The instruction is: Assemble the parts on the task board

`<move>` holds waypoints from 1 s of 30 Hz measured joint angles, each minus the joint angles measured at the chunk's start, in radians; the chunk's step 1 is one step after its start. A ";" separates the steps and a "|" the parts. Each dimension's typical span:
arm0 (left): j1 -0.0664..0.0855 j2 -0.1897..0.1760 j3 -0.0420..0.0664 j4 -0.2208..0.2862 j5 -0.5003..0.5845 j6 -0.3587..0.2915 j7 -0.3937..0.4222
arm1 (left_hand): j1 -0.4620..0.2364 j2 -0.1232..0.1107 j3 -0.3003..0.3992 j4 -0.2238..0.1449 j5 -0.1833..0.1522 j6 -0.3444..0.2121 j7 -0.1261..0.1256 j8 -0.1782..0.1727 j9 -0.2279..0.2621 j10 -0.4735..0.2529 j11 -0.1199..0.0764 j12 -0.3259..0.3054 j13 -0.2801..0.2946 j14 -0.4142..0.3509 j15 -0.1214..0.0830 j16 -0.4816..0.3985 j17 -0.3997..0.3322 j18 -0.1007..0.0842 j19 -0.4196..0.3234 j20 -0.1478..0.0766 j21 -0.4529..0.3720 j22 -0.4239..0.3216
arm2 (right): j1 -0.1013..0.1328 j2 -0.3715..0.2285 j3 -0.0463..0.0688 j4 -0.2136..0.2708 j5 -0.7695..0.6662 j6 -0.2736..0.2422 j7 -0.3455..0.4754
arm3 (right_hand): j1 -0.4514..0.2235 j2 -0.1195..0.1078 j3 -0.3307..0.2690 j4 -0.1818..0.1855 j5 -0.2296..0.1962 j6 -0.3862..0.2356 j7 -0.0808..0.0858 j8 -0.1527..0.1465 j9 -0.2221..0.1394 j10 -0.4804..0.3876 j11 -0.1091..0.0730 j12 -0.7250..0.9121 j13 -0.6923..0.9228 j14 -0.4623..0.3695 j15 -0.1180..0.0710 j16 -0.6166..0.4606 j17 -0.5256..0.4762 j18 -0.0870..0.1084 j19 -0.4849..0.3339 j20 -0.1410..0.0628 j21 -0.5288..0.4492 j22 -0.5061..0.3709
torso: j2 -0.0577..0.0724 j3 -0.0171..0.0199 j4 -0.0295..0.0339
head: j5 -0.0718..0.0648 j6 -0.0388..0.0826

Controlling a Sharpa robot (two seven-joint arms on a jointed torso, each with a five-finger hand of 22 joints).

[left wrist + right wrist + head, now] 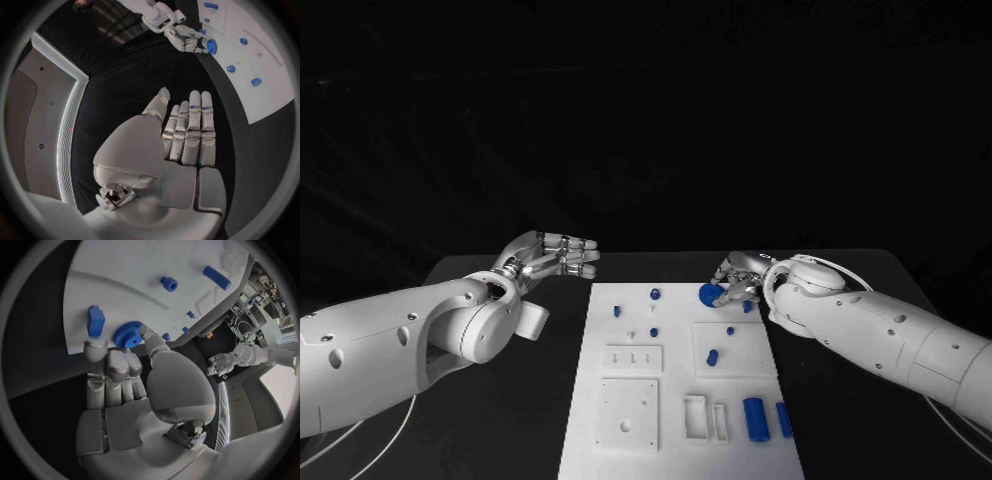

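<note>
The white task board (678, 440) lies in the middle of the black table. My right hand (741, 277) is at the board's far right corner and pinches a blue gear (711, 294) between thumb and fingertips. In the right wrist view the gear (128, 335) sits at the fingertips over the board's edge, beside a blue block (95, 320). My left hand (557, 255) hovers left of the board's far corner, its fingers (194, 125) straight and holding nothing. The left wrist view also catches the right hand (186, 37) with the gear (212, 46).
Small blue pegs (655, 293) stand on the board's far half. Two blue cylinders (756, 418) lie near its front right. White recessed blocks (629, 410) sit on the near half. Bare black table flanks the board on both sides.
</note>
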 measured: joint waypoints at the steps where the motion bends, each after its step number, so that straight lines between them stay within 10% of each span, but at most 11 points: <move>1: 0.000 0.000 0.000 0.000 0.000 0.000 0.000 | 0.000 0.000 0.000 0.000 0.000 0.000 0.000 0.000 0.000 0.000 0.000 0.000 0.000 0.000 0.000 0.000 0.000 0.000 0.000 0.000 0.000 0.000 | -0.001 0.001 0.000 -0.002 0.000 0.000 0.001 | 0.000 0.000 -0.003 0.003 0.000 0.000 0.000 0.000 0.000 0.000 0.000 0.000 0.001 0.000 0.000 0.000 0.001 0.000 0.000 0.000 0.000 0.000 | 0.000 -0.0001 0.0000 | -0.001 0.000; 30: 0.000 0.002 0.000 -0.004 0.000 0.003 0.000 | 0.000 0.000 0.000 0.000 0.000 0.000 0.000 0.000 0.000 0.000 0.000 0.000 0.000 0.000 0.000 0.000 0.000 0.000 0.000 0.000 0.000 0.000 | -0.003 0.025 0.002 -0.033 0.004 -0.009 0.009 | -0.032 0.032 0.037 -0.001 -0.019 0.105 -0.024 -0.003 -0.001 0.012 -0.001 0.009 0.011 0.003 -0.003 0.000 0.008 -0.002 0.000 0.000 0.000 0.000 | -0.001 -0.0009 -0.0006 | 0.005 -0.014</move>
